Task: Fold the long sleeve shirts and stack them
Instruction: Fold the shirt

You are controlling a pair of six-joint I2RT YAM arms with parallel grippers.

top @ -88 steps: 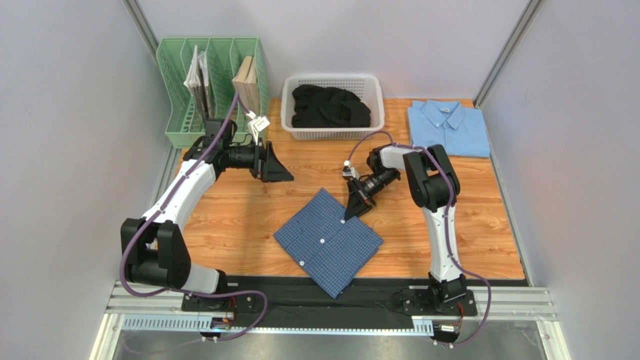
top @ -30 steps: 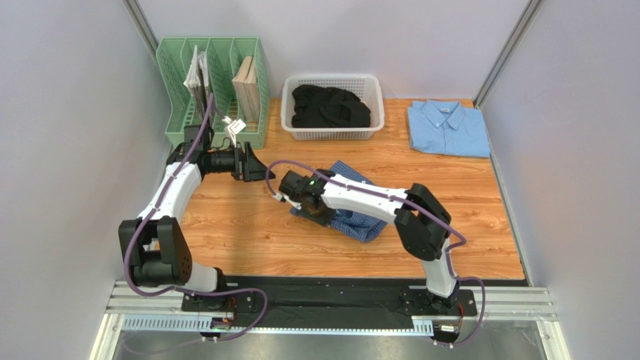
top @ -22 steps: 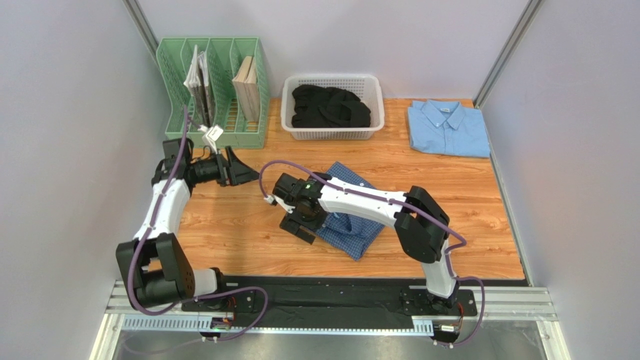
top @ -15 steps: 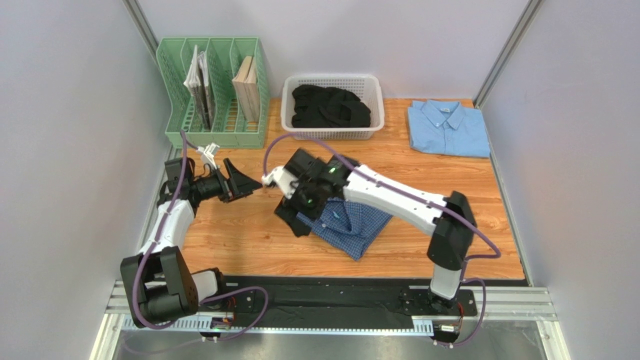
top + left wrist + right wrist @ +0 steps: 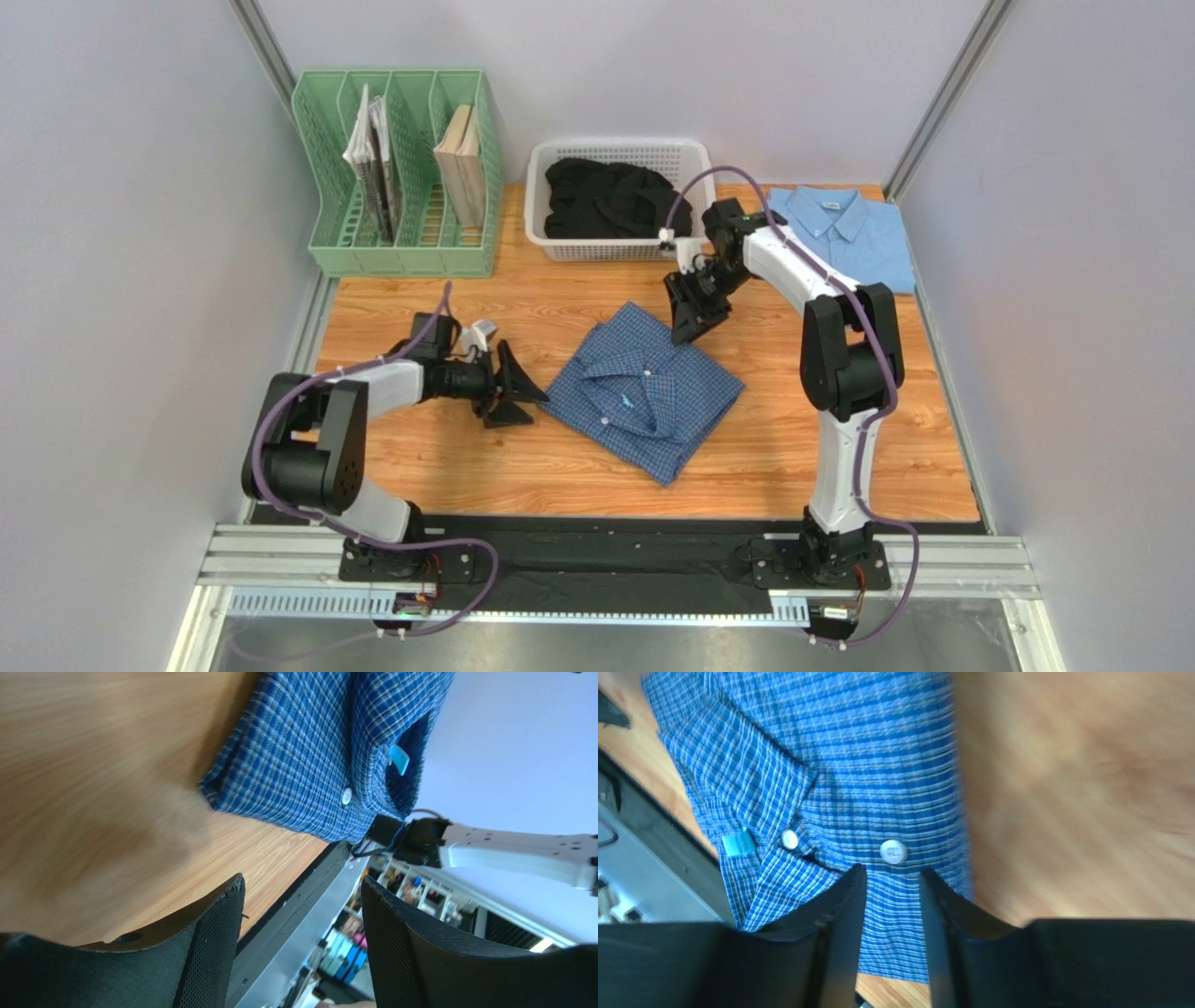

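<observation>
The dark blue checked shirt (image 5: 643, 392) lies folded on the wooden table, collar and white buttons up; it also shows in the left wrist view (image 5: 316, 749) and the right wrist view (image 5: 843, 763). The plain light blue shirt (image 5: 849, 241) lies folded at the back right. My left gripper (image 5: 522, 396) is open and empty, low over the table just left of the dark shirt, jaws wide apart in its wrist view (image 5: 302, 903). My right gripper (image 5: 690, 325) hovers above the dark shirt's far corner, jaws slightly apart with nothing between them (image 5: 892, 871).
A green file rack (image 5: 397, 168) with books stands at the back left. A white basket (image 5: 622, 241) holding black clothes stands at the back centre, close behind my right wrist. A black rail (image 5: 603, 539) runs along the table's near edge.
My right arm folded the dark shirt over and turned it, let go, then swung back towards the basket. My left gripper came down from the rack to beside the shirt.
</observation>
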